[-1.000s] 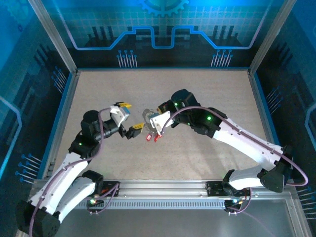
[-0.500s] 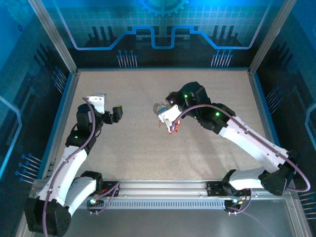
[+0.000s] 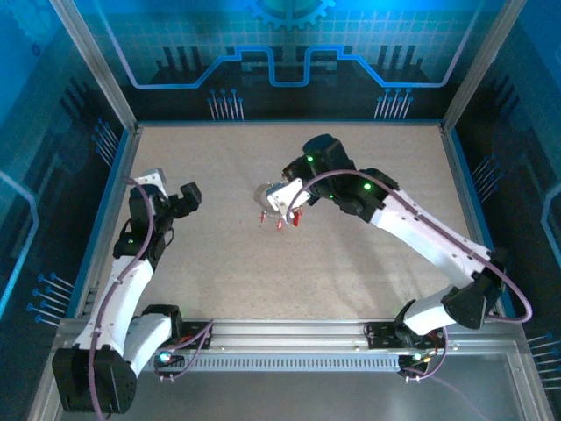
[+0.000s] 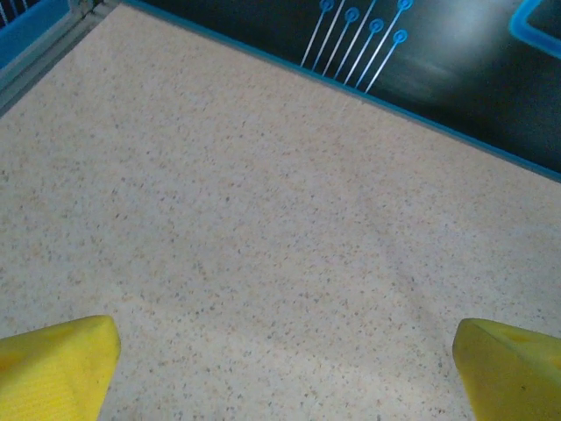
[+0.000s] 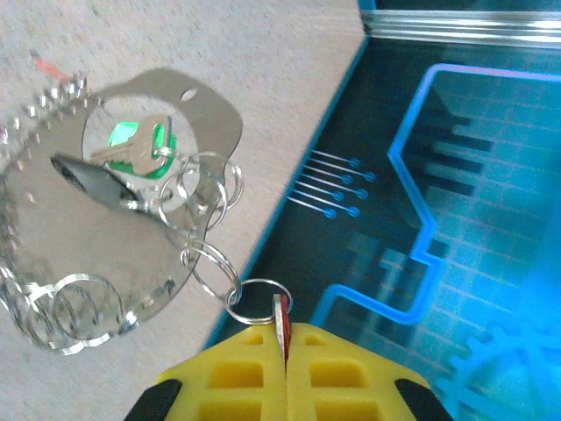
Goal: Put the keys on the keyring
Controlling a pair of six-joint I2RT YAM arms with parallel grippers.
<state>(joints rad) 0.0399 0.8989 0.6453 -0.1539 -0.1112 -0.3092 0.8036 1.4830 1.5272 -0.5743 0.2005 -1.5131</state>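
the right gripper is pinched shut on the thin edge of a red key tag, near the centre of the table. a keyring of linked silver rings threads that tag and trails toward 10 o'clock in the wrist view, to a clear disc and a green-headed key. at its 9 o'clock in the top view, well apart, the left gripper hovers with its yellow fingers spread wide, nothing between them.
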